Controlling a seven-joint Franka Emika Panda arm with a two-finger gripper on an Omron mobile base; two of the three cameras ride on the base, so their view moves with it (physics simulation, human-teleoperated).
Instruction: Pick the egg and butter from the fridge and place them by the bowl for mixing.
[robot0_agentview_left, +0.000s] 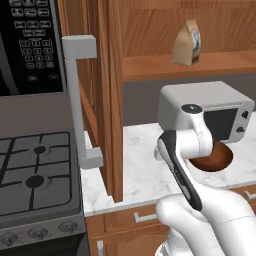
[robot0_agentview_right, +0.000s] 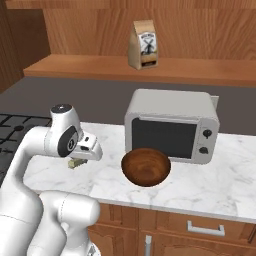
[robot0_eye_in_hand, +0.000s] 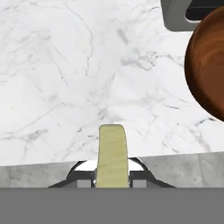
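Hovering over the white marble countertop (robot0_agentview_left: 135, 170) in the left base view, with the white arm's hand hidden behind its own links; round, dark reddish-brown wooden bowl (robot0_agentview_left: 220, 159) set in front of the grey toaster oven (robot0_agentview_left: 210, 107), brown paper bag (robot0_agentview_left: 187, 43) up on the wooden shelf.

Seen from the right base view: two-finger gripper (robot0_agentview_right: 76, 162) pointing down just above the marble, left of the bowl (robot0_agentview_right: 146, 167) and apart from it, clamped on a small olive-yellow rectangular stick of butter (robot0_agentview_right: 76, 163).

Looking along the hand view: butter (robot0_eye_in_hand: 113, 155) pinched across its narrow sides between the dark fingertips (robot0_eye_in_hand: 86, 178), jaws drawn in tight, stick jutting out over bare marble, bowl rim (robot0_eye_in_hand: 205, 65) off to one side. Probably light, soft and slightly greasy; best held across the middle with modest pressure, since a hard squeeze could dent it or let it slide.
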